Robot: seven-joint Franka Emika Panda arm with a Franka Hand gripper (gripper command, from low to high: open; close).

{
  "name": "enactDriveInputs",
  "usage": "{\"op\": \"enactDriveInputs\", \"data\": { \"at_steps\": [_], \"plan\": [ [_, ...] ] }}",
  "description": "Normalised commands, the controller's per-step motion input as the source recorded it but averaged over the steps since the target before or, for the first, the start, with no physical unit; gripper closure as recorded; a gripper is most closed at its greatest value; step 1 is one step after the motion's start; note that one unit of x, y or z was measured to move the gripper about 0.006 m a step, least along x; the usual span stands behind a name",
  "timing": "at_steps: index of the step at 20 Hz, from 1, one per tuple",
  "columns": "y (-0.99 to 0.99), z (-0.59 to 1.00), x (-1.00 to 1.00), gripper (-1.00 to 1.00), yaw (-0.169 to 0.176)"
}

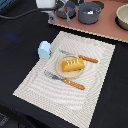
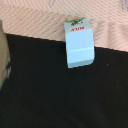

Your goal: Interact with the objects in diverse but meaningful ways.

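Note:
A pale blue-white carton (image 1: 44, 49) stands at the placemat's edge on the exterior view's left. In the wrist view the carton (image 2: 79, 45) straddles the mat's edge and the black cloth. A golden scored bread loaf (image 1: 73, 64) rests on a pale plate (image 1: 64, 71) in the middle of the mat. A grey saucepan (image 1: 89, 12) sits on the pinkish board at the back. My arm (image 1: 46, 4) shows only as a white piece at the top edge, well behind the carton. Its fingers cannot be made out in either view.
An orange-handled knife (image 1: 80, 57) lies behind the plate and an orange-handled fork (image 1: 65, 80) in front of it, both on the striped placemat (image 1: 95, 95). A second dark pot (image 1: 67, 10) and a beige bowl (image 1: 122, 17) stand on the board (image 1: 107, 27). Black cloth surrounds the mat.

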Motion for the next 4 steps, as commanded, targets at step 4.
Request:
{"op": "enactDriveInputs", "data": {
  "at_steps": [4],
  "plan": [
    [0.43,-0.04,-0.12,-1.0,0.038]
  ]
}}
